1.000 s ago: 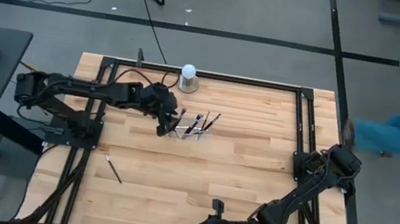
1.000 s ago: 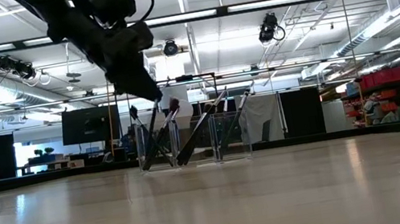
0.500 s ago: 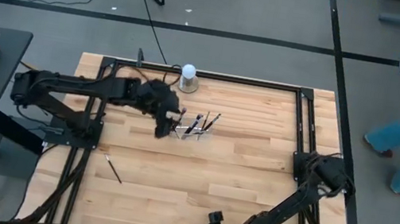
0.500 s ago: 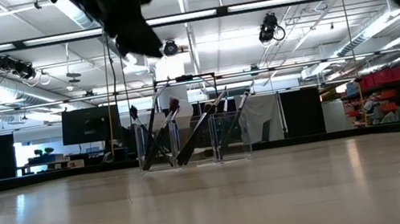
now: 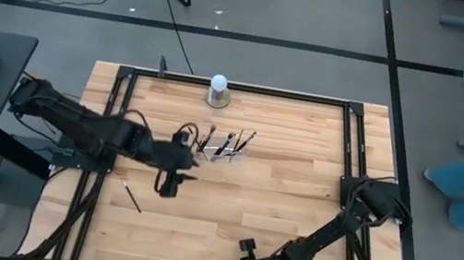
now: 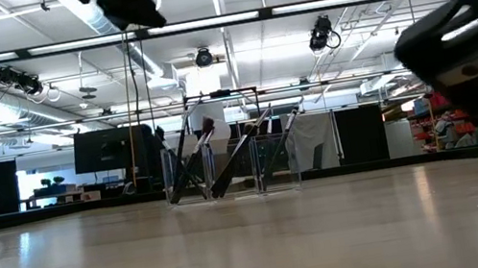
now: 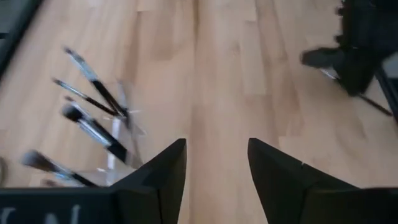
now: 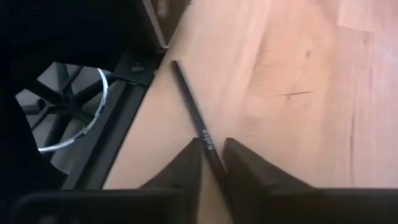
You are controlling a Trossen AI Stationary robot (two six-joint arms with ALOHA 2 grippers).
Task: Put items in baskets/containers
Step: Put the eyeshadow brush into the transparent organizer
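Right wrist view: pincer (image 8: 212, 163) astride brush (image 8: 193, 112).

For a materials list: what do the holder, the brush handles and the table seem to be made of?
Holder: likely clear plastic, since the room shows through it. Brush handles: dark, smooth, maybe plastic or lacquered wood; cannot tell. Table: pale wood planks with visible grain and a slight sheen.

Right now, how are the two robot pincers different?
The left pincer is open and empty; the right pincer is closing on a thin dark brush. The left pincer hovers near the clear holder of brushes; the right pincer is by the front edge of the table. Both have two dark fingers.
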